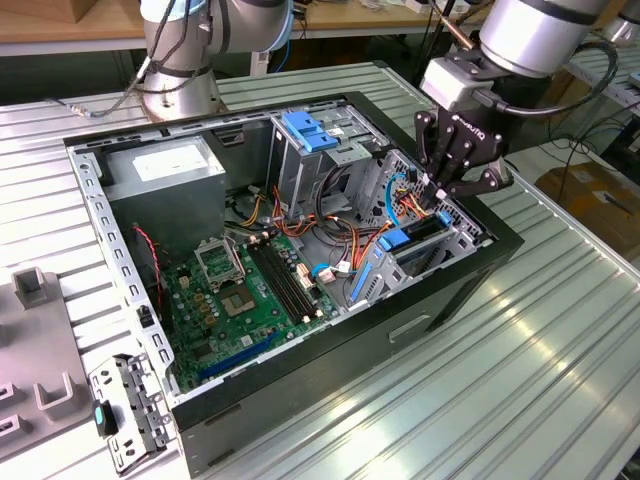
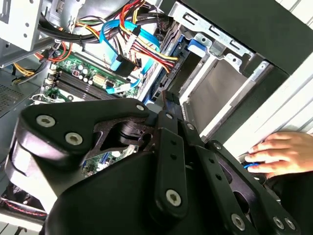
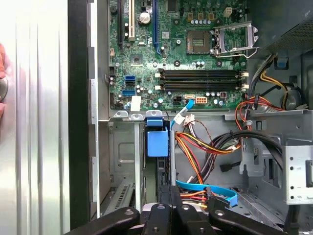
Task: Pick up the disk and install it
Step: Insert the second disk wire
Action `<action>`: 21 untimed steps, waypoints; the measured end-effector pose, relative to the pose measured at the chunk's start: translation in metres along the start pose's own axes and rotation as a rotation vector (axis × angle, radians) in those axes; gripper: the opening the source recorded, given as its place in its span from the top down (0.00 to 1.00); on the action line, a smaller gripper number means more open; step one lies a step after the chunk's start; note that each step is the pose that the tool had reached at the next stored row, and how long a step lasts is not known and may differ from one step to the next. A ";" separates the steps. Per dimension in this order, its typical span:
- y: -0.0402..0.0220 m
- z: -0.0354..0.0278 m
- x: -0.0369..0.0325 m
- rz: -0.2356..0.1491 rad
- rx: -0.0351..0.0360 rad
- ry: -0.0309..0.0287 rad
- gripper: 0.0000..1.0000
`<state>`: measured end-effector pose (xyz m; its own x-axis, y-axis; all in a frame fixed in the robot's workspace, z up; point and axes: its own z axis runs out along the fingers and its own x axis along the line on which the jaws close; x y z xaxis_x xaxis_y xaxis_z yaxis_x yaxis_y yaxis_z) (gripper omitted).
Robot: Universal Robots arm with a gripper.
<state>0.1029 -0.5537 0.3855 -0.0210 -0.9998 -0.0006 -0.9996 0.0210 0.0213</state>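
The gripper (image 1: 440,190) hangs over the drive bay (image 1: 425,245) — fingers apparently closed; the disk (image 2: 215,93) looks mostly seated — not fully.

arm reaching down, gripper (image 1: 437,190) pointing downward, fingers drawn close together

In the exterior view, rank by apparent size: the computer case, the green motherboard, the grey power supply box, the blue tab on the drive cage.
Largest to smallest:
1. Computer case
2. Green motherboard
3. Grey power supply box
4. Blue tab
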 end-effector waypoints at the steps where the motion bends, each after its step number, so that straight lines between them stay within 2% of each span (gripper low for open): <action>1: 0.0001 -0.0045 0.0000 0.000 0.0000 -0.0001 0.89; 14: 0.0001 -0.0078 -0.0001 0.000 -0.0007 -0.0001 0.89; 21: 0.0003 -0.0104 -0.0012 0.000 -0.0075 0.0000 0.89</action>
<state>0.1029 -0.5525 0.3958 -0.0210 -0.9998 -0.0005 -0.9994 0.0210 0.0289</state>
